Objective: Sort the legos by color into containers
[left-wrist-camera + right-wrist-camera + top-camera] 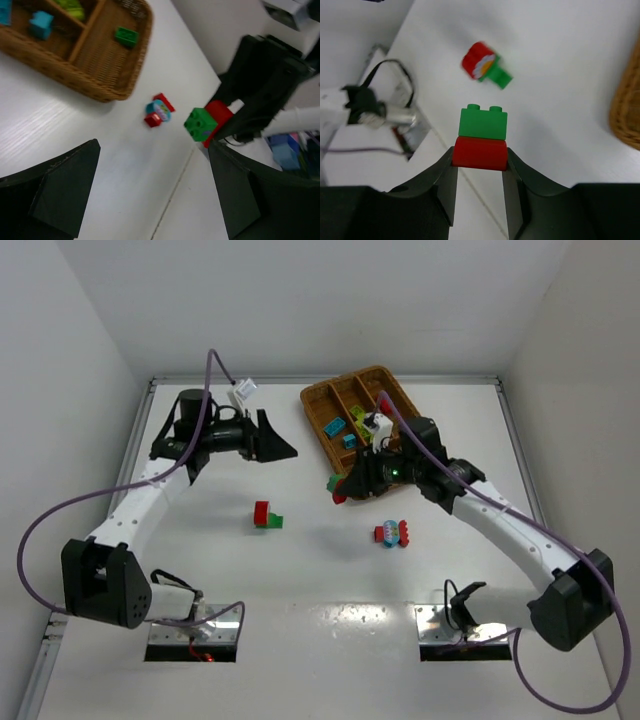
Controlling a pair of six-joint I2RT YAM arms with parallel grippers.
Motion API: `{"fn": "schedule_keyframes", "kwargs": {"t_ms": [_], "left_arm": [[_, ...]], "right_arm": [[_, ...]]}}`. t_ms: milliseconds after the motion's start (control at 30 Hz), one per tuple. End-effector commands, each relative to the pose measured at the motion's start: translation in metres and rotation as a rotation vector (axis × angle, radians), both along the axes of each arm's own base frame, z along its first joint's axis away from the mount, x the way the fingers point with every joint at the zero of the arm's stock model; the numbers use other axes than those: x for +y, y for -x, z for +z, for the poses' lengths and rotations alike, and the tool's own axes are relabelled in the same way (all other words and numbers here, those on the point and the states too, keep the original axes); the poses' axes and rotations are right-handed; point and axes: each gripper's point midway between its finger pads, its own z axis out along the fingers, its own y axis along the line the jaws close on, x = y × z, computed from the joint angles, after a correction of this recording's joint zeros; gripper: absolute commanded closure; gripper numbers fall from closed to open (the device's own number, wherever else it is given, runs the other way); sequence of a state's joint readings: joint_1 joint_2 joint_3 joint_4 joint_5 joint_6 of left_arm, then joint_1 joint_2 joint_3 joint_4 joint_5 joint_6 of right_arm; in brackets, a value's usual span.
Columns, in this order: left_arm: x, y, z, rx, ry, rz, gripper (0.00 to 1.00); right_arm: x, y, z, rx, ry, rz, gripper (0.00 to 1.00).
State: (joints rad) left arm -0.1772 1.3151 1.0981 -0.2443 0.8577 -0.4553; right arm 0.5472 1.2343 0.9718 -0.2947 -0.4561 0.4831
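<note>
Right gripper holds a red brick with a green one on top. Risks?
1. The right gripper grips only the red plastic brick; the green plastic brick stuck on it drops too, mixing colours in one brown wicker tray compartment.
2. The green brick juts past the gripper and could catch the tray rim.

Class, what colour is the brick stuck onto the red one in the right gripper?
Green; the brick shows best in the right wrist view.

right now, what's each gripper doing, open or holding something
left gripper: open, holding nothing
right gripper: closed on a red and green lego clump, gripping its red brick
</note>
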Motion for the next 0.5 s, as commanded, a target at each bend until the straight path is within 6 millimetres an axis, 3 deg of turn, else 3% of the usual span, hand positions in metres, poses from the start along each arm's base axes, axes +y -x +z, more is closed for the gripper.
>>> {"fn": "schedule_keyframes", "kwargs": {"t_ms": [0,200,300,467], "left_arm": [[-0.026,0.043,0.028,-0.099,0.142,-0.325,0.04],[-0.052,0.077,0.021,-0.076,0.181,-0.535,0.04],[-0.061,0.087,0.009,-0.047,0.178,-0.584,0.04],[-0.071,0.097,0.01,-0.063,0.183,-0.643,0.1]], "right_arm": [[0.017,0.042,0.027,0.058,-0.151,0.272,0.73],[0.024,0.05,0.052,0.055,-0.29,0.374,0.73],[0.027,0.049,0.054,0.066,-0.316,0.397,0.72],[0.03,0.048,0.052,0.08,-0.324,0.41,0.72]]}}
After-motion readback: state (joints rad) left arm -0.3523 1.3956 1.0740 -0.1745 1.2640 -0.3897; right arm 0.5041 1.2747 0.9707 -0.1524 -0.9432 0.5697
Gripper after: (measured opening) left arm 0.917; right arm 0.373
